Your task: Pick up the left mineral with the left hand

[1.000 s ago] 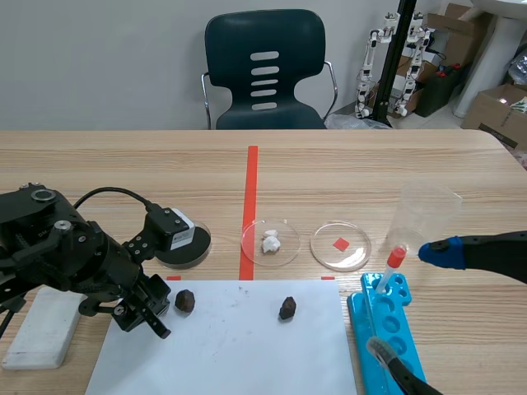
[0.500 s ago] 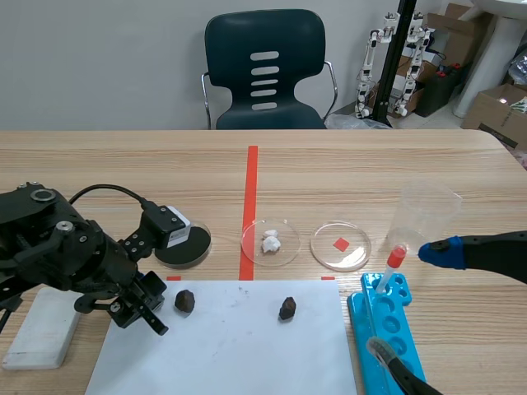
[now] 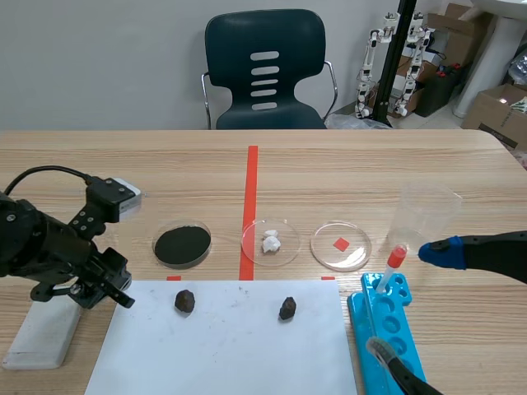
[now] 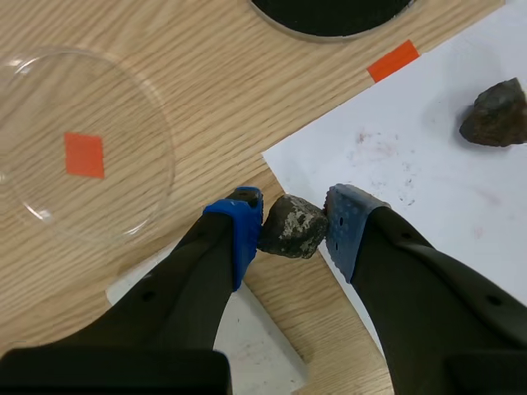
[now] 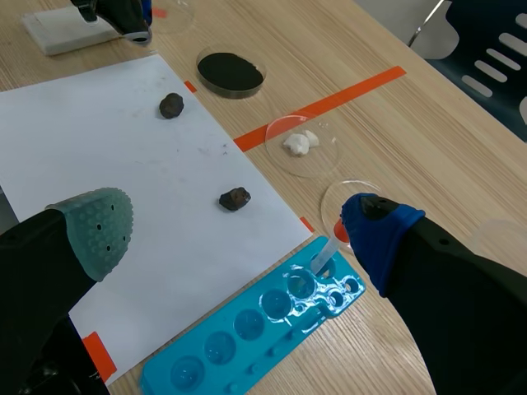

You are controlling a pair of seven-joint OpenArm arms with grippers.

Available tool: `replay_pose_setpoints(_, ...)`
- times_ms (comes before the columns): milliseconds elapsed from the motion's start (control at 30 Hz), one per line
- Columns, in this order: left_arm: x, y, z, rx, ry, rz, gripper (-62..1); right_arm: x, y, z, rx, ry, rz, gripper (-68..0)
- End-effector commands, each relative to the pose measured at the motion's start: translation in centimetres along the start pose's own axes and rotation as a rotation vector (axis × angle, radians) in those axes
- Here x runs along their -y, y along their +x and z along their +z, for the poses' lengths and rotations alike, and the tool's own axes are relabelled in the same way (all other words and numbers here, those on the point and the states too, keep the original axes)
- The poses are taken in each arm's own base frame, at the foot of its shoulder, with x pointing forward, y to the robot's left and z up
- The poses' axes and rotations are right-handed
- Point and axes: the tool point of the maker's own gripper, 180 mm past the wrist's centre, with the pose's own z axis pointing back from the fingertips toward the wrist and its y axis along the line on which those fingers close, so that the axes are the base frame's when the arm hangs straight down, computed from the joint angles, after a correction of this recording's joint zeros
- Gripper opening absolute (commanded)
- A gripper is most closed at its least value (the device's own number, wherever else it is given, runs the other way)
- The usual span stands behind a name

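Left wrist view: the left gripper (image 4: 294, 216) is clamped on a small grey-brown mineral (image 4: 290, 230). Its blue pads (image 4: 239, 226) press the stone's two sides above the corner of the white paper sheet (image 4: 428, 148) and a white block (image 4: 263, 354). Whether the stone hangs fully clear of the surface is hard to judge from this angle. The grip looks slim: the pads meet rough, uneven faces near their tips, so a jolt or a quick swing could twist the mineral loose and drop it onto the wood. This close view alone shows the catch, along with a second stone (image 4: 497, 115) lying on the paper near the black dish (image 4: 329, 12). In the scene view the arm hides the held mineral, but a third stone (image 3: 286, 309) farther along the sheet appears there. The right gripper (image 5: 230, 224) hangs wide apart, holding nothing, over the blue tray (image 5: 247, 346).
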Motion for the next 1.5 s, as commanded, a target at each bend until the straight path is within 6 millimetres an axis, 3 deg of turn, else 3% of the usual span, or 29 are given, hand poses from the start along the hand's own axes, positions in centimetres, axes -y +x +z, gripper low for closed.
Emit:
replay_pose_setpoints(0,0.1,0.9,0.9,0.063,-0.002,0.018,-55.8,0.1,0.5,0.0,0.019,-0.004,-0.007,-14.6)
replay_pose_setpoints(367,0.7,4.2,7.7,0.422,0.025,0.095,-55.8,0.1,0.5,0.0,0.019,-0.004,-0.007,-14.6)
replay_pose_setpoints(700,0.6,5.2,13.3,0.691,0.082,0.199,-55.8,0.1,0.5,0.0,0.019,-0.004,-0.007,-14.6)
replay_pose_setpoints(867,0.1,4.8,15.2,0.757,0.120,0.249,-55.8,0.1,0.5,0.0,0.019,-0.004,-0.007,-14.6)
replay_pose_setpoints(1067,1.8,4.4,17.2,0.845,0.067,0.211,-55.8,0.1,0.5,0.0,0.020,-0.004,-0.007,-14.6)
replay_pose_setpoints(1467,4.3,2.6,19.2,0.890,0.068,0.104,-55.8,0.1,0.5,0.0,0.019,-0.004,-0.007,-14.6)
